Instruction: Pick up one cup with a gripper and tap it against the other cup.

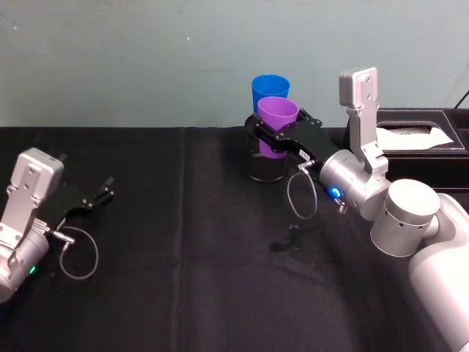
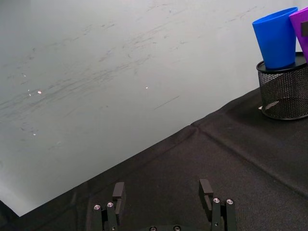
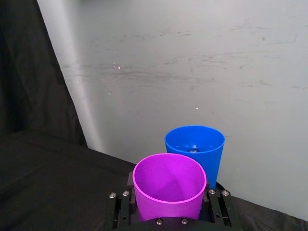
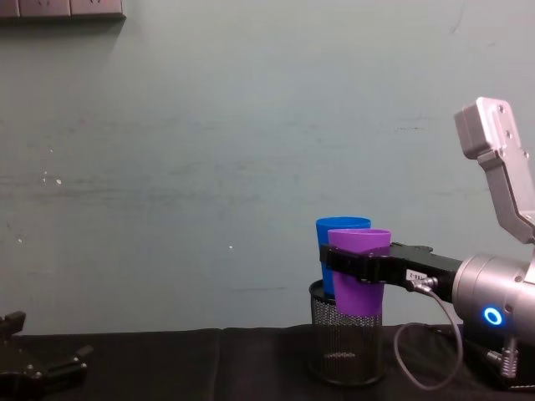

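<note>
Chest view: tapered purple plastic tumbler (image 4: 358,296) pinched mid-wall by right gripper (image 4: 344,261), raised beside blue plastic tumbler (image 4: 338,224) on black mesh holder (image 4: 343,351). Likely light, slick; mid-wall hold apt. Left gripper (image 1: 102,192) parked, fingers (image 2: 118,191) spread.

light: even, soft | wall (image 4: 167,167): evenly bright | tablecloth (image 1: 183,242): dark, matte

Right gripper (image 1: 274,139) extended forward, raised, fingers clamped on purple cup (image 1: 277,112). Left gripper (image 1: 108,188) parked low, fingers spread.

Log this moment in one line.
right end effector shut on purple plastic tumbler | close to blue plastic tumbler | left end effector open, parked
</note>
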